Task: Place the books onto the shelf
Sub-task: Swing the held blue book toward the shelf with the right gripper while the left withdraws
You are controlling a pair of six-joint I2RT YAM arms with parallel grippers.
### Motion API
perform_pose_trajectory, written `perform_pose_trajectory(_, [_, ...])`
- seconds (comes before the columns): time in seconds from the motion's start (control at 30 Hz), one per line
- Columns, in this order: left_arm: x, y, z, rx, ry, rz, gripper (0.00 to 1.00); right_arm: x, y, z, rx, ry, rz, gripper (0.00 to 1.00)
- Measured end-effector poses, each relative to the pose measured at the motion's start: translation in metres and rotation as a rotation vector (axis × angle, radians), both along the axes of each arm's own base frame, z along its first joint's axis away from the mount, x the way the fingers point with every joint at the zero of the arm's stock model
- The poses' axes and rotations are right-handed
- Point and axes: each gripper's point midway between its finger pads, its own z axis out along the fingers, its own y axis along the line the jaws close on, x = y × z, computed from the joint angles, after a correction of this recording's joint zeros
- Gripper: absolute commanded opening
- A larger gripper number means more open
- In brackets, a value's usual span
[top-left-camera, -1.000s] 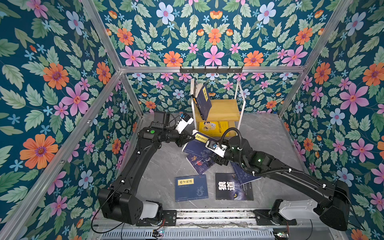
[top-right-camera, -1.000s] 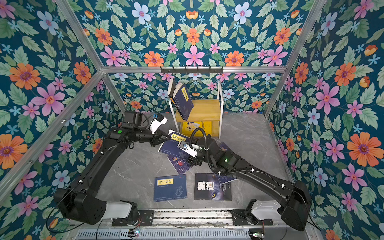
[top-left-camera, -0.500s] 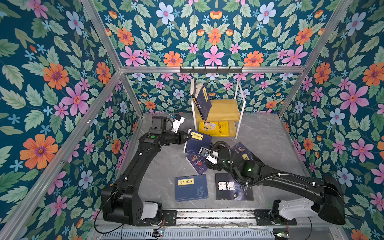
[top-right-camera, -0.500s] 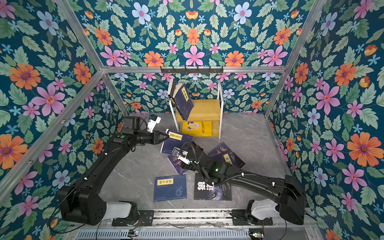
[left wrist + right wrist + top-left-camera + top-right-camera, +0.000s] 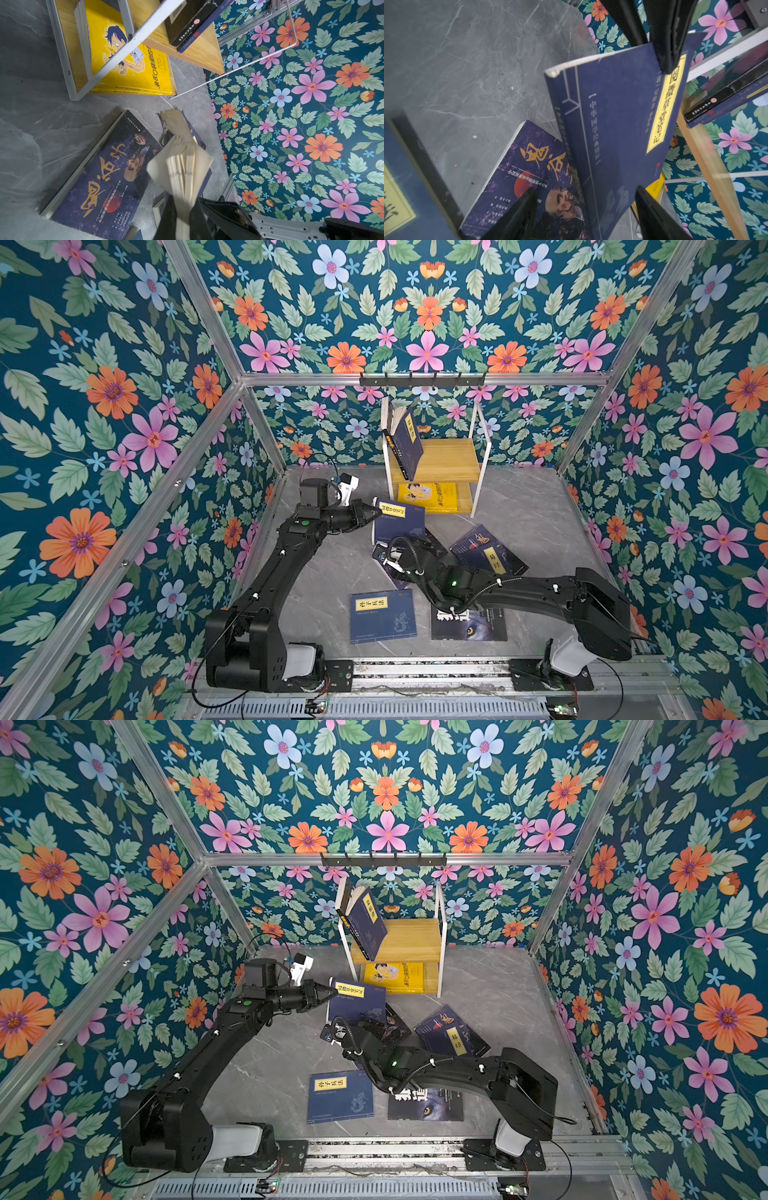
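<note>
While left tool [image 5: 375, 511] is pinching navy book [image 5: 399, 526] by label corner, hanging it upright near shelf [image 5: 451, 456] (likely for standing insertion), right tool [image 5: 586, 212] is hovering wide-jawed under lower edge, seemingly guarding against swing.

Just ahead of the left end effector [image 5: 371, 511] stands the shelf [image 5: 453, 460]. Two leaning books [image 5: 409, 443] block the top board's side nearest it; farther along, that board is bare. A yellow book [image 5: 428, 497] fills the bottom board.
</note>
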Motion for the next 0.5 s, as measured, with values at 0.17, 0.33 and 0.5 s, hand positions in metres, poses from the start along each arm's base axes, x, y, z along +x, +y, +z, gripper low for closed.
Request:
perform_pose_trajectory(0.17, [0.000, 0.001, -0.002, -0.035, 0.028, 0.015, 0.00, 0.015, -0.003, -0.015, -0.008, -0.010, -0.044, 0.31])
perform_pose_trajectory(0.33, [0.004, 0.006, -0.003, -0.058, 0.035, 0.043, 0.19, 0.024, -0.008, -0.012, 0.008, -0.031, -0.066, 0.00])
perform_pose_trajectory(0.5, [0.010, 0.017, -0.005, -0.072, 0.051, 0.087, 0.47, 0.025, -0.017, -0.007, 0.031, -0.026, -0.083, 0.00])
